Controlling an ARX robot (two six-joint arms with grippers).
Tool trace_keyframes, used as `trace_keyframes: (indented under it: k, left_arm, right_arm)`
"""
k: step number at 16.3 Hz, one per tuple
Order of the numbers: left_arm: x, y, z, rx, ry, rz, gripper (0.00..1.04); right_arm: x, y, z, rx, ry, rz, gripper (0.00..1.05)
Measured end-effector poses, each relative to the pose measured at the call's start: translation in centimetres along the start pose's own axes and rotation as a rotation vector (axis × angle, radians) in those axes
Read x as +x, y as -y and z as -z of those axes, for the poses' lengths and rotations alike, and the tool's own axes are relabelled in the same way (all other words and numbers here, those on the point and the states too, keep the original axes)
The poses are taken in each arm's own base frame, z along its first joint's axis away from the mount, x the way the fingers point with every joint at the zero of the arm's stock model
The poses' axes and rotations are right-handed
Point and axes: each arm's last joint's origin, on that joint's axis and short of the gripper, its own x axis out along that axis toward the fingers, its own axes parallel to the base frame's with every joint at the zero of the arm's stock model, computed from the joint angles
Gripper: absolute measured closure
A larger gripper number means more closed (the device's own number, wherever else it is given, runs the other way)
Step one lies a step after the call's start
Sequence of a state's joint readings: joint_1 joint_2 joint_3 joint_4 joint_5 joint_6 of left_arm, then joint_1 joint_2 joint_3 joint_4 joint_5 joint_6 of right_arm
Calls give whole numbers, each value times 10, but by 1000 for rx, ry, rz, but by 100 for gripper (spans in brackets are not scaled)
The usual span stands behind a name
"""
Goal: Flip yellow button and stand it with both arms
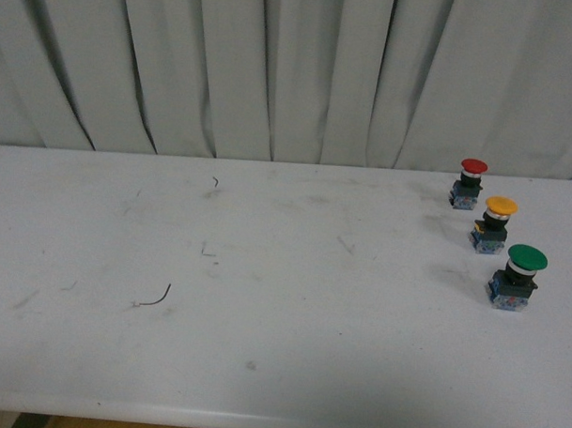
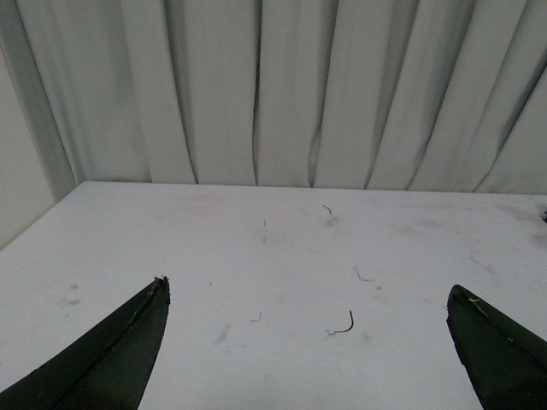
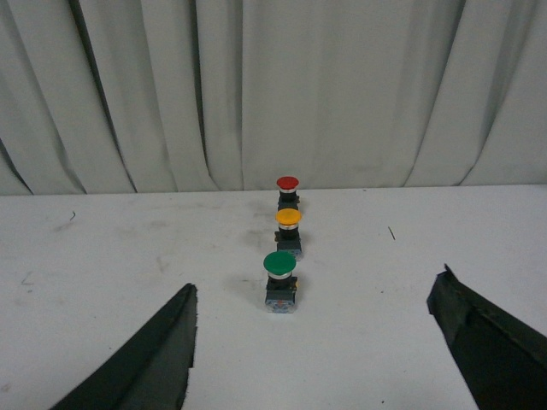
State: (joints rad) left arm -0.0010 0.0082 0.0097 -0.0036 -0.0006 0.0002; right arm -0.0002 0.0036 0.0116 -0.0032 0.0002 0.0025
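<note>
The yellow button (image 1: 493, 224) stands upright on its blue base at the table's right side, cap up, between a red-capped and a green-capped one. The right wrist view shows the yellow button (image 3: 288, 229) in the middle of that row. My right gripper (image 3: 314, 289) is open, well short of the row, with the green button nearest its spread fingertips. My left gripper (image 2: 308, 287) is open over bare white table far from the buttons, nothing between its fingers. Neither arm shows in the front view.
A red-capped button (image 1: 469, 182) stands behind the yellow one and a larger green-capped button (image 1: 518, 276) in front. The white table (image 1: 265, 270) carries scuffs and a small curved wire scrap (image 1: 156, 300). Grey curtain (image 1: 272, 63) hangs behind.
</note>
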Motion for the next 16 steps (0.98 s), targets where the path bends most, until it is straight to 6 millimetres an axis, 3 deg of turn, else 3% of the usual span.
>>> trace_keyframes:
  k: [1, 2, 16]
  left_arm:
    - [0, 0, 0, 0, 0, 0, 7]
    - [0, 0, 0, 0, 0, 0, 7]
    - [0, 0, 0, 0, 0, 0, 7]
  right_arm:
    - [0, 0, 0, 0, 0, 0, 8]
    - [0, 0, 0, 0, 0, 0, 4]
    - [0, 0, 0, 0, 0, 0, 6]
